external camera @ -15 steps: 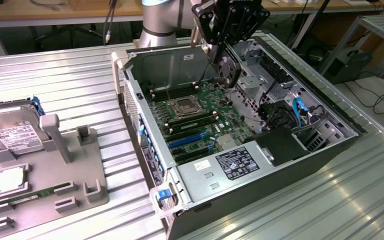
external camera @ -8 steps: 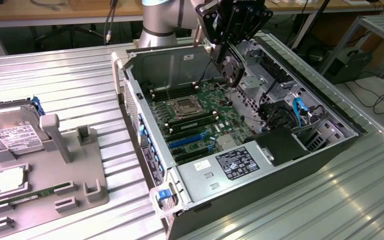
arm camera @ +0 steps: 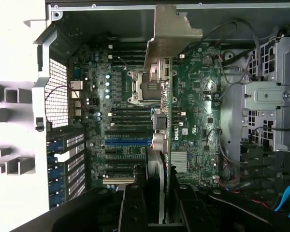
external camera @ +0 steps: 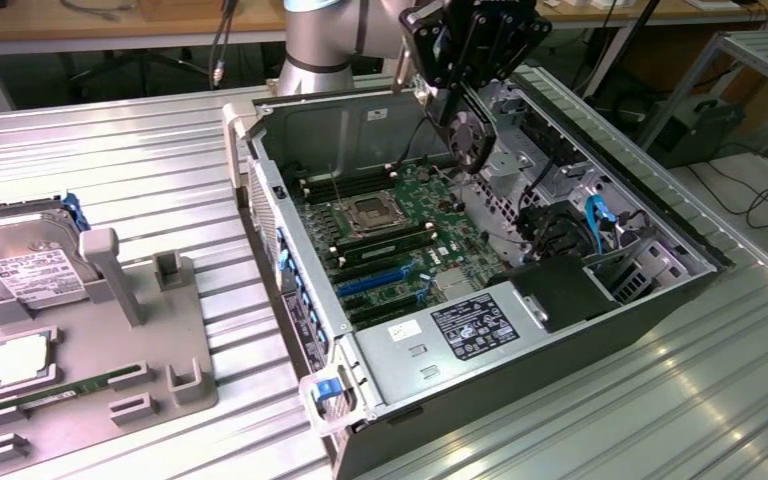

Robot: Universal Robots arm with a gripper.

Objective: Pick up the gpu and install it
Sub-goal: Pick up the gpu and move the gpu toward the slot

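Gripper (arm camera: 159, 198) clamps gpu (arm camera: 164, 140) edge-on above motherboard (arm camera: 198, 96), bracket end (arm camera: 171, 34) farthest from fingers (arm camera: 134, 203).

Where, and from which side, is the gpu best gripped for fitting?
Probably grip the gpu by its top edge, from above, clamping the flat faces, as the gripper does: the thin card hangs upright, its lower edge free above the motherboard.
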